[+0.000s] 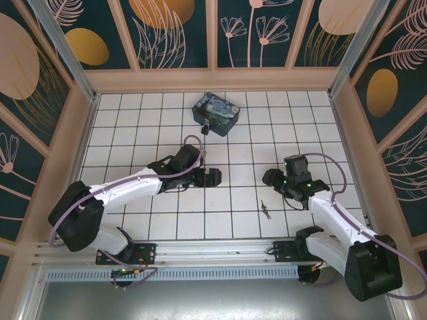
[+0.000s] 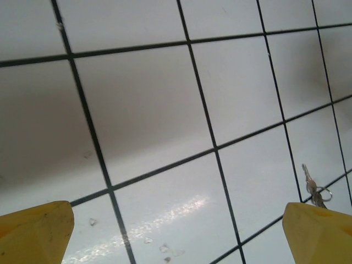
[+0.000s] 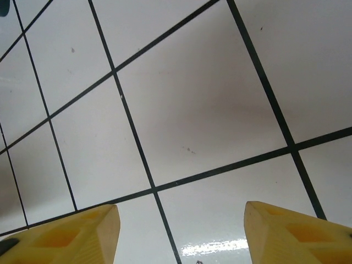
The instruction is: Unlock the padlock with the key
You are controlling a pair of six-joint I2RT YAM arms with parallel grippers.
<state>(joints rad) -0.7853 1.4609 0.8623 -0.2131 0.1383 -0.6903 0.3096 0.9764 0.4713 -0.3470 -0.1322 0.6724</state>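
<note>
Panelled walls [image 1: 170, 33] painted with pale flowers and orange discs on dark teal close in three sides of a white tiled floor [image 1: 133, 127] ruled with black grid lines. Toward the far wall sits a blue-and-yellow swirl-painted box [image 1: 217, 112], and the padlock [image 1: 206, 128], a tiny dark shape, lies just beside the box's near-left corner; its shackle is too small to make out. The left arm [image 1: 127, 188] stretches across the floor from the near-left. The left gripper [image 1: 212, 177] is at mid-floor, well apart from the box, and the left wrist view shows its yellow fingertips [image 2: 36, 231] spread wide over bare tile, clasping nothing. The right arm [image 1: 333, 217] reaches in from the near-right. The right gripper [image 1: 269, 177] is level with the left one, its yellow fingertips [image 3: 300, 234] standing apart above bare tile with nothing between them. The key [image 1: 265, 210] lies flat on the floor between the two arms, near the right gripper on its near side, untouched. In the left wrist view it shows by the right-hand fingertip, with a small ring on it.
</note>
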